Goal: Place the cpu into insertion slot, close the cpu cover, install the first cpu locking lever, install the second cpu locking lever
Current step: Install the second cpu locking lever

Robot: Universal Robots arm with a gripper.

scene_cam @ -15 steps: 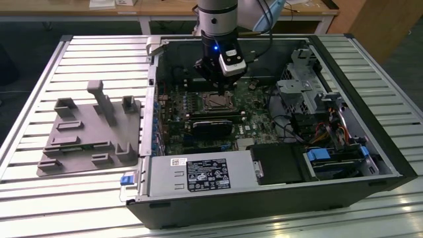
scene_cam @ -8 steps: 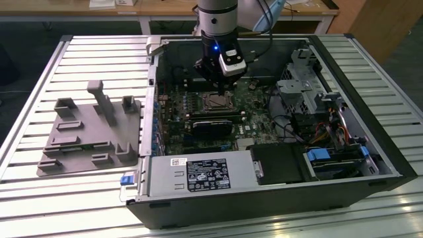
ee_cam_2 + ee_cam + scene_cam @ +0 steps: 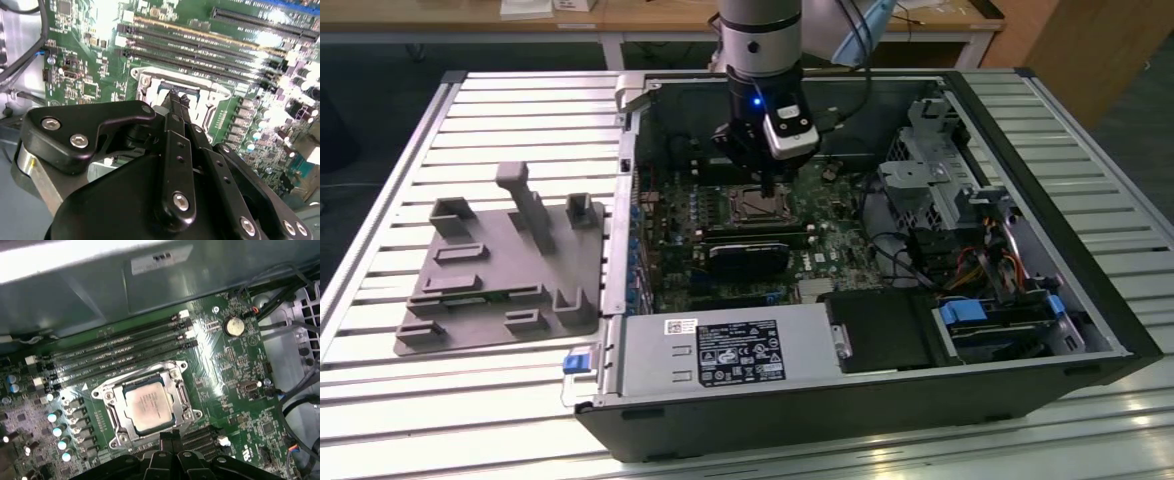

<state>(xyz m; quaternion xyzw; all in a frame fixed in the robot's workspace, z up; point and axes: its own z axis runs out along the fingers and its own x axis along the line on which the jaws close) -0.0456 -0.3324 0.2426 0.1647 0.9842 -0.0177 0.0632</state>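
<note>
Inside the open computer case (image 3: 881, 390) lying on the slatted worktop (image 3: 400, 400), seen in the exterior view: nearest the camera a power supply box (image 3: 727, 352) with a label, then a black heatsink module (image 3: 750, 258), then the insertion slot (image 3: 761, 205) on the green motherboard (image 3: 834, 255). The hand (image 3: 767, 183) hangs straight down from the arm (image 3: 758, 40), tips just above the slot's far edge. Drive cage and cables (image 3: 987, 250) sit at the exterior view's right; a grey fixture tray (image 3: 500, 275) lies on the worktop at the exterior view's left, outside the case.

In the first wrist view the cpu (image 3: 146, 403) lies flat in the insertion slot (image 3: 112, 437), silvery top showing through the window of the cpu cover (image 3: 174, 392), which lies down over it. Memory slots (image 3: 120, 357) run beyond the socket, a coin cell battery (image 3: 233, 326) further off.

In the second wrist view the hand (image 3: 178, 98) has its fingers (image 3: 173, 107) pressed together, clenched with nothing between them, tips over the socket frame edge (image 3: 150, 82).
</note>
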